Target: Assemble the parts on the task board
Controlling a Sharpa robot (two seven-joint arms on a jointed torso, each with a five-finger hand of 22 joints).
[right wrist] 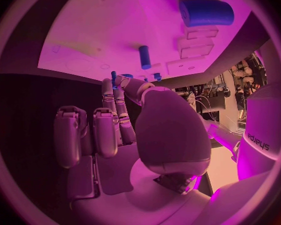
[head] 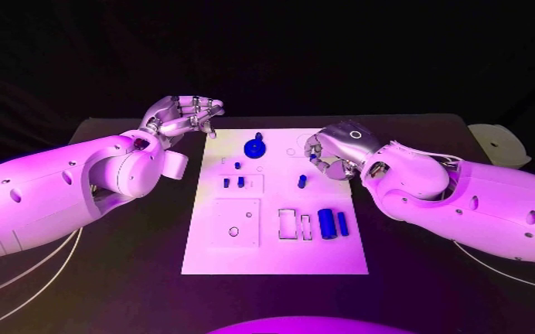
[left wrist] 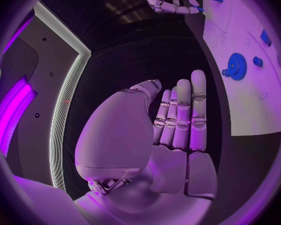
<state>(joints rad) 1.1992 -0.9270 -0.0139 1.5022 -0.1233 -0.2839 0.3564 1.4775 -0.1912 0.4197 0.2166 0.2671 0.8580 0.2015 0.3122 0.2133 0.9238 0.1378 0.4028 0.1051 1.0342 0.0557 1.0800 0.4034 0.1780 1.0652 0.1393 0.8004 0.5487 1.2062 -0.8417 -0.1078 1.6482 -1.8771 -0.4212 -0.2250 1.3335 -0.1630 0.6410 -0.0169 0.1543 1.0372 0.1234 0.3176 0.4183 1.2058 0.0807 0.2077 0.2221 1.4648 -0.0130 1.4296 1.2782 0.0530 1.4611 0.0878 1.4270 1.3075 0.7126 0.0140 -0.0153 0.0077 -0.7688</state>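
Note:
The white task board (head: 279, 253) lies in the middle of the table. On its far part stands a blue gear (head: 255, 148) (left wrist: 235, 66). Small blue pegs (head: 234, 182) stand left of centre, and another blue peg (head: 302, 181) (right wrist: 144, 56) stands right of centre. A thick blue cylinder (head: 327, 223) (right wrist: 206, 12) and a thin one (head: 343, 223) lie near the right edge. My right hand (head: 335, 152) (right wrist: 128, 135) hovers at the far right edge and pinches a small blue part (left wrist: 200, 8) at its fingertips. My left hand (head: 184, 116) (left wrist: 159, 145) is off the far left corner, fingers straight, holding nothing.
Rectangular slots (head: 287, 223) and a square recessed plate (head: 236, 218) sit in the near half of the board. A pale object (head: 496, 144) stands at the table's right edge. Black table surface surrounds the board.

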